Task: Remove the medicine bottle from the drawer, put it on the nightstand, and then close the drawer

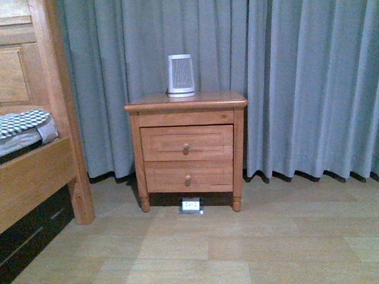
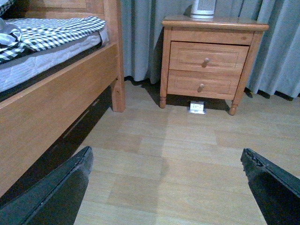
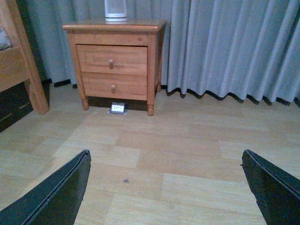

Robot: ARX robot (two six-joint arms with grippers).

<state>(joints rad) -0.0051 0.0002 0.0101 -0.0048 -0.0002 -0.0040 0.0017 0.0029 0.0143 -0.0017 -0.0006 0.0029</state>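
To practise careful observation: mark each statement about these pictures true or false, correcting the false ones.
1. The upper drawer and lower drawer of the nightstand are both shut. True.
2. A medicine bottle stands on the nightstand. False: only a white slatted device stands there.
3. The left end effector is open and empty. True.
4. In the front view, the bed frame is right of the nightstand. False: it is left of it.
5. The right end effector grips a drawer knob. False: it is open, apart from the nightstand.
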